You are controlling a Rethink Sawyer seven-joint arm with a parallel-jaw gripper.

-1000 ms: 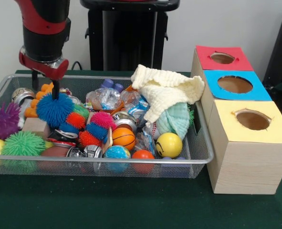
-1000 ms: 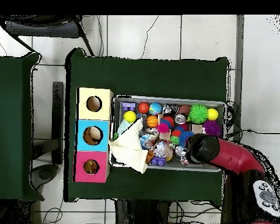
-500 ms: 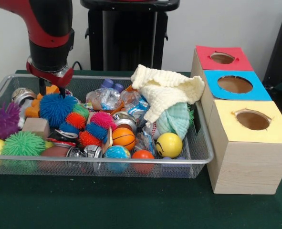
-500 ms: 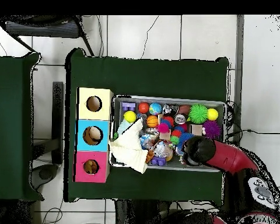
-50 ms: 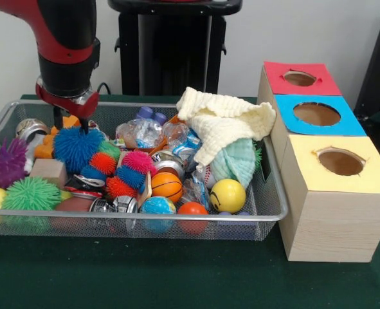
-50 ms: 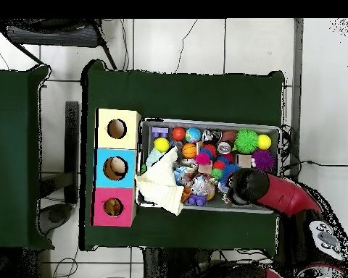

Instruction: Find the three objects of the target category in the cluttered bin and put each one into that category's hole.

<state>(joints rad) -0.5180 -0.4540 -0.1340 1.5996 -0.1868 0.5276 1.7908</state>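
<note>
fingers: spread wide open. gripper (image 5: 74, 122) tips at top of blue spiky ball (image 5: 75, 147), far left of wire bin (image 5: 267, 193). cream cloth (image 5: 225, 122) drapes bin's right; three-hole box (image 5: 325, 206) beside it.

From the front I see an even, soft indoor light that seems to come from above. The wire basket (image 5: 267, 212) throws only a faint shadow on the green desk (image 5: 177, 277), and a slightly darker shadow lies under the wooden box (image 5: 334, 225) at its base. The yellow ball (image 5: 227, 195) carries a small bright spot on its upper side, and the crumpled plastic wrap (image 5: 141, 132) gives little white glints. The white wall (image 5: 292, 32) behind is bright but not burnt out. Nothing looks blurred by motion. From above, the floor (image 6: 206, 43) is very bright, almost washed out, while the desk looks dark and flat.
</note>
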